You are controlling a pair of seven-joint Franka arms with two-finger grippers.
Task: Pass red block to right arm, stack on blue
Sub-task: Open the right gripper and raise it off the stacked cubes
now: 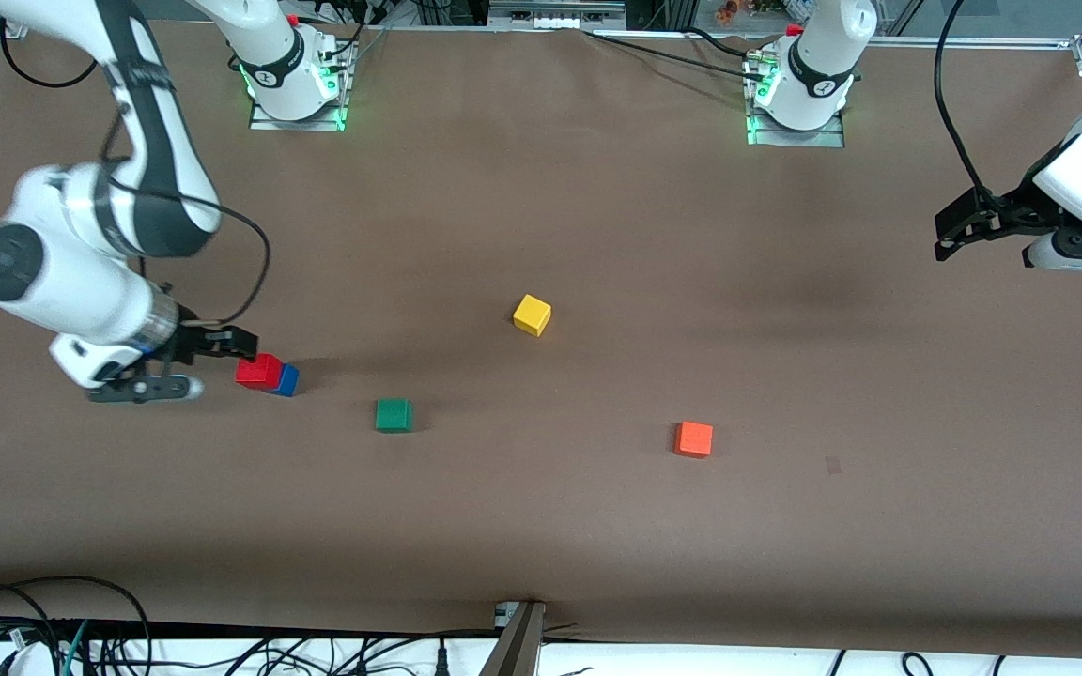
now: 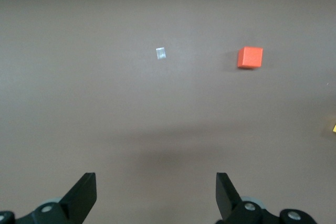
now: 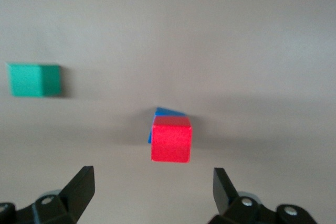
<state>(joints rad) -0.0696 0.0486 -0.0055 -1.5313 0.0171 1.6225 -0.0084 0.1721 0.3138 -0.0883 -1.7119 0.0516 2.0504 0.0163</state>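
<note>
Red block (image 1: 258, 371) sat skewed atop blue (image 1: 288, 380), lower left of front frame. Right gripper (image 1: 186, 364) released; left gripper (image 1: 973, 225) spread, waiting. Block looked light, rigid; grip flat sides.

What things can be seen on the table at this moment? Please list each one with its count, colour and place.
red block: one, red, on the blue block, toward the right arm's end of the table
blue block: one, blue, under the red block
green block: one, green, beside the stack
yellow block: one, yellow, mid-table
orange block: one, orange, toward the left arm's end
right hand: one, black, open, beside the stack
left hand: one, black, open, waiting over the table's edge
</note>
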